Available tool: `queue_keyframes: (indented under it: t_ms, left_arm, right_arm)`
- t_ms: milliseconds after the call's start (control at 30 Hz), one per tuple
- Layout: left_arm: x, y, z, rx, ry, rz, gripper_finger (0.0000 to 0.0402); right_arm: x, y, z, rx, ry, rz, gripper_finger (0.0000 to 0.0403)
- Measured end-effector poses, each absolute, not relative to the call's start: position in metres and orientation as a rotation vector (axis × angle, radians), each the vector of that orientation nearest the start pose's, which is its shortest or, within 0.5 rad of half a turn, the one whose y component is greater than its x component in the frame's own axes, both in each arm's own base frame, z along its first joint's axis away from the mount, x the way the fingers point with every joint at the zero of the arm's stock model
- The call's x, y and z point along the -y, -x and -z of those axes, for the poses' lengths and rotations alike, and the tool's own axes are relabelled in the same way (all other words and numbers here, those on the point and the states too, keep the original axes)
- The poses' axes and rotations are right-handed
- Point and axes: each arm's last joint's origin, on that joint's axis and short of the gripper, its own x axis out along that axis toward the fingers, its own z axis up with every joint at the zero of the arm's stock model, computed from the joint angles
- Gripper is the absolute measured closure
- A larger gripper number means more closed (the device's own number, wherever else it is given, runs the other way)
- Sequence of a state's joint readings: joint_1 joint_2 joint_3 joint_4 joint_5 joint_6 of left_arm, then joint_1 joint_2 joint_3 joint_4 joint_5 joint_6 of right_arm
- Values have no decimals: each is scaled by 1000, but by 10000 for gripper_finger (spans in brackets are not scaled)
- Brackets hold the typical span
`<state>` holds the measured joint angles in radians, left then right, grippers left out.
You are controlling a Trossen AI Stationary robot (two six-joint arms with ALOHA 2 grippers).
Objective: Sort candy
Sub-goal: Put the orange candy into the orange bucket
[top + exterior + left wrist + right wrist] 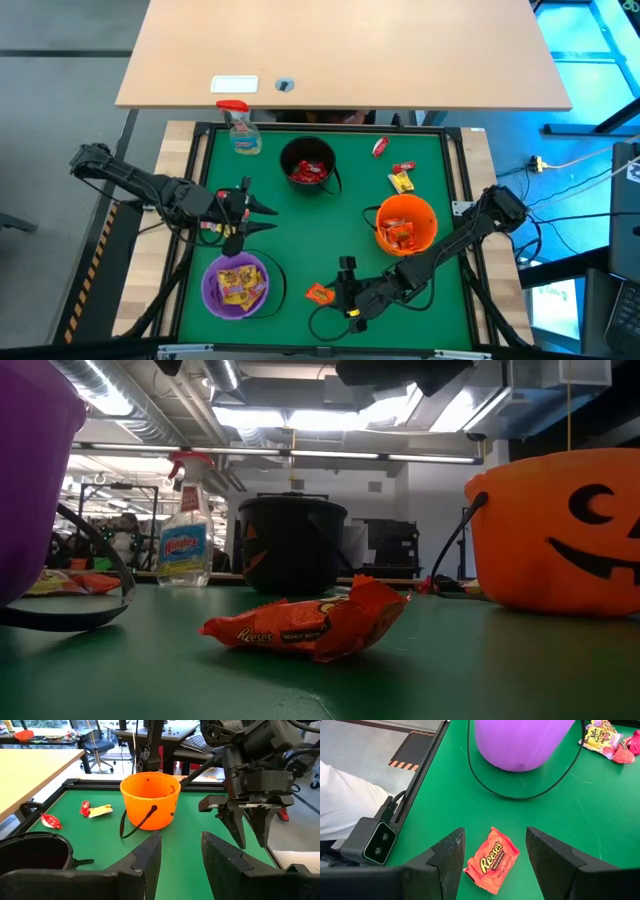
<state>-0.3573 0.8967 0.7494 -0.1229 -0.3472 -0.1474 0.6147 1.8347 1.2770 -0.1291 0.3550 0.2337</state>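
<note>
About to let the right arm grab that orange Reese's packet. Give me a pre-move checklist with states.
1. Right gripper jaws open: ok.
2. Reese's packet lies below the jaws, flat on the green mat: ok.
3. Nothing held in the right gripper: ok.
4. Purple bucket and its black handle loop clear of the packet: ok.
5. Left gripper is apart, near the table's left side: ok.
6. Orange bucket has room for more candy: ok.

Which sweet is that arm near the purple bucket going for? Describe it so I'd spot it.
Find the purple bucket at the green table's near edge. Beside it, below the right gripper's open fingers, lies a lone orange Reese's packet: flat on the mat, not in any bucket.
</note>
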Motion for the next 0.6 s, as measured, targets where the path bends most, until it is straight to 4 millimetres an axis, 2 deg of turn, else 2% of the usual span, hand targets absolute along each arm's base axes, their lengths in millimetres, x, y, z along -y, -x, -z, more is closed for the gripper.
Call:
queue_keyframes:
  t_ms: [333, 467, 600]
  left_arm:
    - [61, -188, -307, -261, 86, -1, 273]
    - [62, -188, -307, -266, 87, 12, 273]
    - [62, -188, -306, -269, 86, 11, 273]
  right_arm:
    - [-222, -335, -220, -630, 129, -190, 196]
    - [-229, -335, -216, -608, 211, -237, 196]
    - [-232, -338, -213, -595, 201, -279, 196]
